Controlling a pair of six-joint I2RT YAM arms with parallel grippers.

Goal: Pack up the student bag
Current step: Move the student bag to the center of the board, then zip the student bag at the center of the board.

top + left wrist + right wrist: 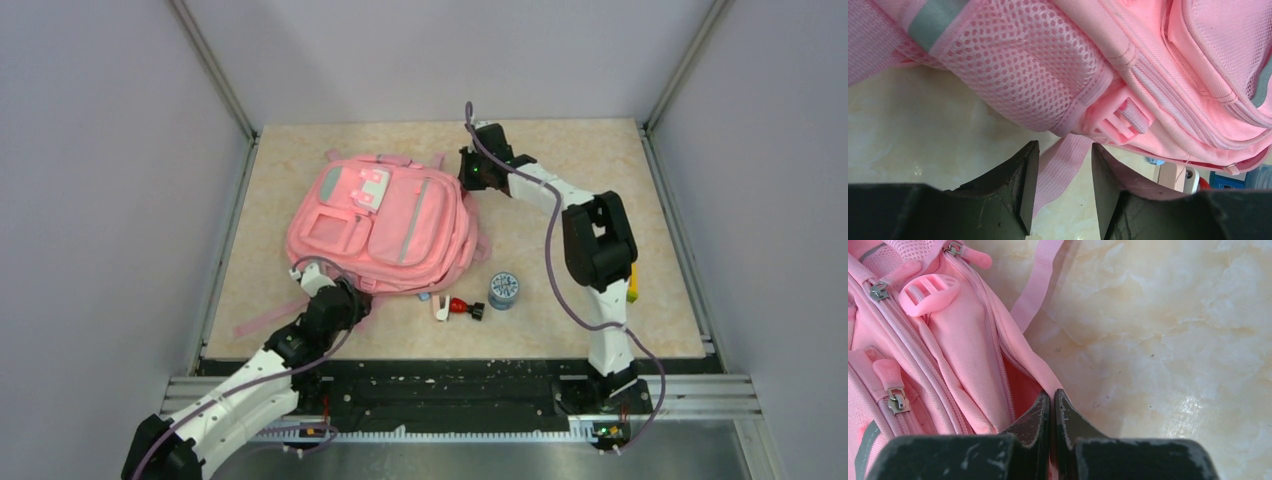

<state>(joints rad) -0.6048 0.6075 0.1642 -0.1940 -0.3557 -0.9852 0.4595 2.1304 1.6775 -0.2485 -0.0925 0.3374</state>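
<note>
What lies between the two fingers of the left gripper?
A pink webbing strap of the student bag lies between the fingers of the left gripper, below a pink plastic buckle; the fingers stand apart. The left wrist view shows this.

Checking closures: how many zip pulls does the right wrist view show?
3: zip pull top left, one right of it, one lower left, on the bag. More may be hidden.

Table: beige marbled top (pixel 560 180).
Pink backpack (pixel 385 225): lies flat, front pockets up.
Round blue tin (pixel 503 290): just beside the backpack's near right corner.
Small red-and-black item (pixel 462 307): near the same corner.
</note>
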